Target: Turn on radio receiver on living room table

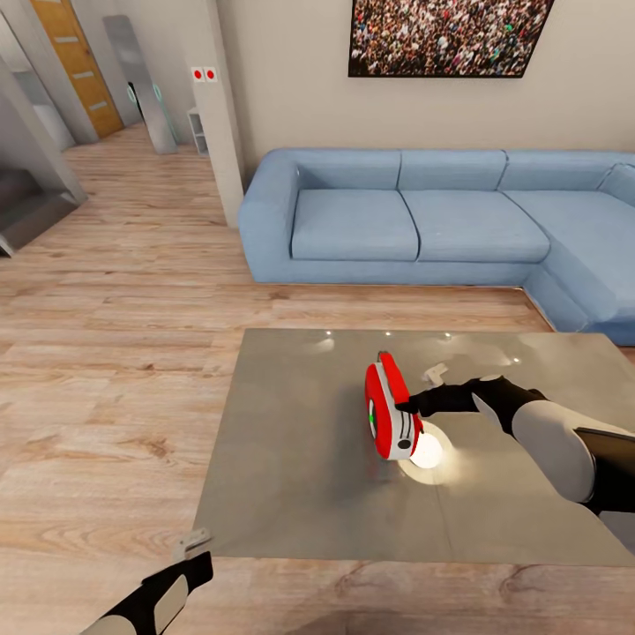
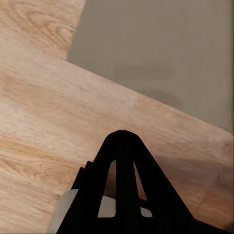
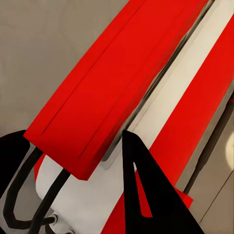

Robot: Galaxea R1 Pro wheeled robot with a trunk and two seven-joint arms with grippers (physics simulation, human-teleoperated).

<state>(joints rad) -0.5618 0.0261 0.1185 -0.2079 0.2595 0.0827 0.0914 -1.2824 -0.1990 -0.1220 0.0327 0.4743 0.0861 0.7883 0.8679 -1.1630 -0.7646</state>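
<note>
The red radio receiver [image 1: 388,413] with white trim is held tilted by my right gripper above the glossy grey table [image 1: 300,459], its green light facing left. My right gripper [image 1: 406,407] reaches in from the right and its tip touches the radio's side. In the right wrist view the radio [image 3: 122,73] sits very close, and the gripper [image 3: 126,135] presses against its white strip; two dark fingers show apart, one at the centre and one at the left edge, so it looks open. My left gripper [image 1: 190,545] hangs shut over the floor by the table's front left corner, its joined tips [image 2: 122,132] holding nothing.
A blue corner sofa [image 1: 414,220] runs behind the table and along the right. Light wood floor [image 1: 106,370] spreads to the left towards a hallway with a wooden door [image 1: 79,62]. A lamp reflection [image 1: 427,451] glows on the tabletop beside the radio.
</note>
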